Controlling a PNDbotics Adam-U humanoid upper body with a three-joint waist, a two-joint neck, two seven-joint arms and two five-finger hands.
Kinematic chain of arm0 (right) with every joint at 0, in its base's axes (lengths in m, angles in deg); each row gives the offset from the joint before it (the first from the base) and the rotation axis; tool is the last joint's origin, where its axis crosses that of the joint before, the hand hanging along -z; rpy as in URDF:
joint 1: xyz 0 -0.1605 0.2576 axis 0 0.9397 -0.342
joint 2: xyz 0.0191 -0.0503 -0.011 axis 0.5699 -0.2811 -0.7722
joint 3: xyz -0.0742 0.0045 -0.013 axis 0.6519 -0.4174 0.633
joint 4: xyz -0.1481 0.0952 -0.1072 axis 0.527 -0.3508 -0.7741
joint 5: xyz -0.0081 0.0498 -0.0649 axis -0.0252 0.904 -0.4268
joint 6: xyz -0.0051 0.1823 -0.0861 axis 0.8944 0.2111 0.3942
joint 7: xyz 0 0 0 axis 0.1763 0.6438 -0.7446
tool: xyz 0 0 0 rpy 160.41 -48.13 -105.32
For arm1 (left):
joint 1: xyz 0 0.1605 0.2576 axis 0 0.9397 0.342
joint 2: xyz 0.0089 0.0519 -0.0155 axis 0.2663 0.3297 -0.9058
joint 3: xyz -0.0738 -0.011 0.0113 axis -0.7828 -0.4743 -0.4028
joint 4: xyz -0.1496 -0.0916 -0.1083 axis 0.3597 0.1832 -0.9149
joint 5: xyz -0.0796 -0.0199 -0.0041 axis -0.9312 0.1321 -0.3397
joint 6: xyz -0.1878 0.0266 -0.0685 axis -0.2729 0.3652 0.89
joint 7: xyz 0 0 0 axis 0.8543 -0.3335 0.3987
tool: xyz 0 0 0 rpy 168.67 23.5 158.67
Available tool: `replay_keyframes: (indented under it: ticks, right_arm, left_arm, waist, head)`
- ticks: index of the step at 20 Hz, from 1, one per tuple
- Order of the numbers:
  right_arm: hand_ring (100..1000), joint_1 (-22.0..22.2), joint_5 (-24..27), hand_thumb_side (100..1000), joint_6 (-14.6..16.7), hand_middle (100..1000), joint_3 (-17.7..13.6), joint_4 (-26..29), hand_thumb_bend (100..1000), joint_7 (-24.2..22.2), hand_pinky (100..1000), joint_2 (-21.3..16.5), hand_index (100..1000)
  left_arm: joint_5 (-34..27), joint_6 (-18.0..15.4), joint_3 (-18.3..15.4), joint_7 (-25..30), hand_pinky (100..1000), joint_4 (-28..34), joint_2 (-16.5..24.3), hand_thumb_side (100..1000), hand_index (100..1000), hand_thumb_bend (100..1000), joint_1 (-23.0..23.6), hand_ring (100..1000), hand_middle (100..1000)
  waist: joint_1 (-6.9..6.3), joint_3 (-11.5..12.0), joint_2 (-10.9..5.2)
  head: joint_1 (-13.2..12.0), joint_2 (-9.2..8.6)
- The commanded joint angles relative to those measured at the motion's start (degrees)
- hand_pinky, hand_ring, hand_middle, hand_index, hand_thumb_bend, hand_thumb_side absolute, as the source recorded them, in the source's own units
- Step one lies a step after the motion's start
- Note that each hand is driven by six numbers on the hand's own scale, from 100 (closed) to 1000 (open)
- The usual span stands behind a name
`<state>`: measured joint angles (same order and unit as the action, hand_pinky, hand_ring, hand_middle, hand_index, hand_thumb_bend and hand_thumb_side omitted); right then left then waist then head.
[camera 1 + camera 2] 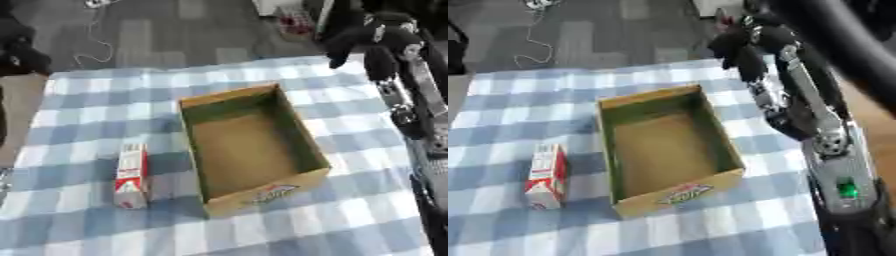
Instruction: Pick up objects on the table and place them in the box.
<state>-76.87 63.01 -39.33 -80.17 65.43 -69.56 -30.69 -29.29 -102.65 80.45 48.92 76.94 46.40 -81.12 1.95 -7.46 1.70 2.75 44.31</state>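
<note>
An open cardboard box [249,150] stands in the middle of the blue checked tablecloth, and I see nothing inside it. A red and white carton [130,176] lies flat on the cloth just left of the box. My right hand [352,42] hangs above the table's far right corner, beyond the box, its dark fingers relaxed and pointing up at a slant with nothing in them. A dark shape at the left edge, which seems to be my left hand [19,55], is held off the table; it is too blurred to read.
My right forearm [811,115] runs down the right side of the view, close beside the box. The checked tablecloth [87,110] spreads left of and behind the box. Grey floor with a white cable [92,30] lies beyond the table's far edge.
</note>
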Motion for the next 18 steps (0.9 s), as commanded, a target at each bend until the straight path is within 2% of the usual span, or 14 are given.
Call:
replay_keyframes:
  ticks: [1, 11, 13, 15, 18]
  right_arm:
    - [442, -0.2, -0.1, 1000, 0.0, 517, -0.5, 0.8, 100, -0.2, 402, -0.7, 693]
    - [442, -0.2, -0.1, 1000, 0.0, 517, -0.5, 0.8, 100, -0.3, 402, -0.7, 693]
    - [442, -0.2, -0.2, 1000, -0.1, 517, -0.7, 0.8, 100, -0.2, 402, -0.7, 693]
    - [442, -0.2, -0.5, 1000, -0.4, 517, -1.2, 0.8, 100, 0.1, 403, -0.6, 693]
    - [443, -0.1, -1.0, 1000, -0.9, 516, -2.0, 0.8, 100, 0.8, 403, -0.4, 693]
  left_arm:
    - [0.0, -0.2, -0.1, 0.1, 453, 1.1, 1.6, 1000, 806, 150, -0.4, 558, 664]
    - [0.1, -0.1, -0.2, 0.1, 454, 1.1, 1.7, 1000, 806, 152, -0.4, 558, 664]
    - [1.2, 0.2, -0.6, 0.2, 477, 1.1, 1.9, 1000, 817, 162, -0.4, 573, 687]
    - [5.4, 1.3, -1.5, 1.7, 504, 1.1, 2.8, 1000, 837, 167, -0.7, 596, 722]
    - [14.3, 3.6, -1.8, 6.7, 521, 1.1, 6.5, 970, 850, 159, -1.0, 604, 734]
  waist:
    - [-0.05, -0.1, -0.69]
    - [-0.08, 0.0, -0.71]
    - [-0.10, -0.1, -0.69]
    - [-0.09, -0.2, -0.72]
    - [-0.35, -0.4, -0.98]
  head:
    - [-0.4, -0.19]
    - [-0.2, -0.19]
    - [0.1, -0.19]
    - [0.7, -0.19]
    - [0.8, -0.19]
